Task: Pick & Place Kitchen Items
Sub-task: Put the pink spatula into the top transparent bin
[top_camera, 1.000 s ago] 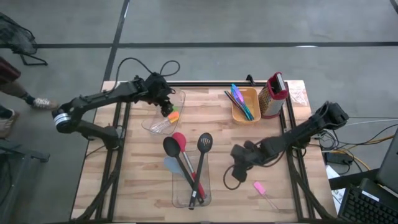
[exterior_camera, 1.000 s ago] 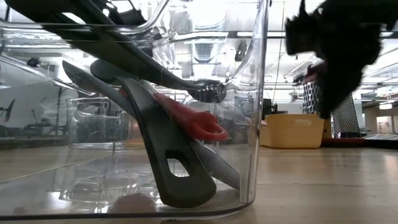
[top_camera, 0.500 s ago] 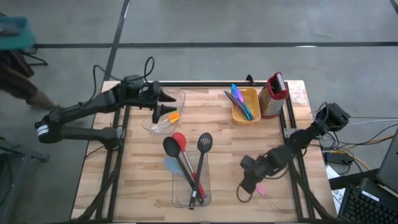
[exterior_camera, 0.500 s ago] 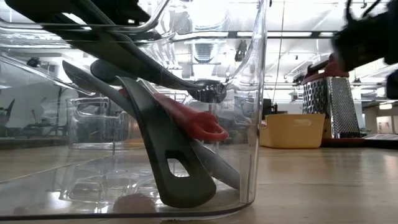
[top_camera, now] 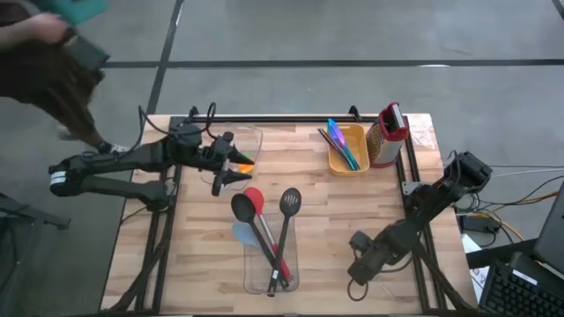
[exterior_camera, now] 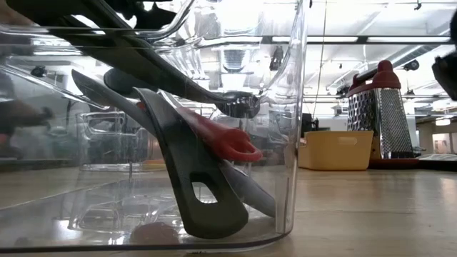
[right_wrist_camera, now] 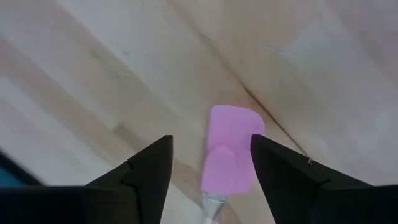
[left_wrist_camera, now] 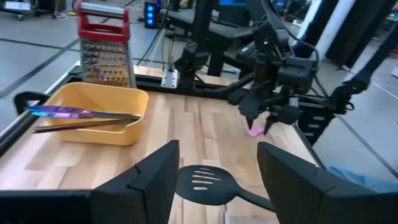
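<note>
we find the pink spatula [right_wrist_camera: 227, 148] flat on the table [top_camera: 397, 207] between the spread fingers of the right gripper [right_wrist_camera: 211, 171]; looks light and floppy-headed, so we'd pinch its stiffer clear handle (thin, slippery); left gripper [left_wrist_camera: 217, 171] open near the black slotted turner [left_wrist_camera: 208, 185], well apart; nothing crowds it

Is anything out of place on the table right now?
Yes: a pink spatula lies loose on the bare wooden table, outside any container, directly below the open right gripper.
</note>
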Controlling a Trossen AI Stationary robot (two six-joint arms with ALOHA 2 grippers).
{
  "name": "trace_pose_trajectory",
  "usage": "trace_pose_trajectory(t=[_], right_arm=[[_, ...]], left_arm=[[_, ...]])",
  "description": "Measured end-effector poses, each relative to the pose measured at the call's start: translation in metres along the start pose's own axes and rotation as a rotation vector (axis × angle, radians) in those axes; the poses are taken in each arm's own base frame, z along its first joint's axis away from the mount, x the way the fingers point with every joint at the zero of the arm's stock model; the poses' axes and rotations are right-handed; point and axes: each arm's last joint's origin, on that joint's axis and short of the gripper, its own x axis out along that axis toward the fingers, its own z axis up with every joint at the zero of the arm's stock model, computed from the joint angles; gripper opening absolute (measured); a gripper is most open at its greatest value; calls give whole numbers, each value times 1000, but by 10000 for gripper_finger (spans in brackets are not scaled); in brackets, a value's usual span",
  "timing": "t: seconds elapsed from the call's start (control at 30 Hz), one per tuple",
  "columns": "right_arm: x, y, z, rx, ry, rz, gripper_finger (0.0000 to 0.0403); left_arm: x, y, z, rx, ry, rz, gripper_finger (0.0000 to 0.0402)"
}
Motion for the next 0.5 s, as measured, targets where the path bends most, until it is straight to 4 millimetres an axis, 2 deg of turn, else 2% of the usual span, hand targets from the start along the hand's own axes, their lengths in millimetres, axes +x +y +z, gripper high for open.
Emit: trace_pose_trajectory(t=[0.27, 0.5], right_arm=[[23, 8, -2, -6, 63, -75, 201], [30, 13, -3, -72, 75, -185, 171]], left_arm=[[3, -2, -6, 0, 4, -15, 222], [3, -2, -5, 4, -4, -19, 222]])
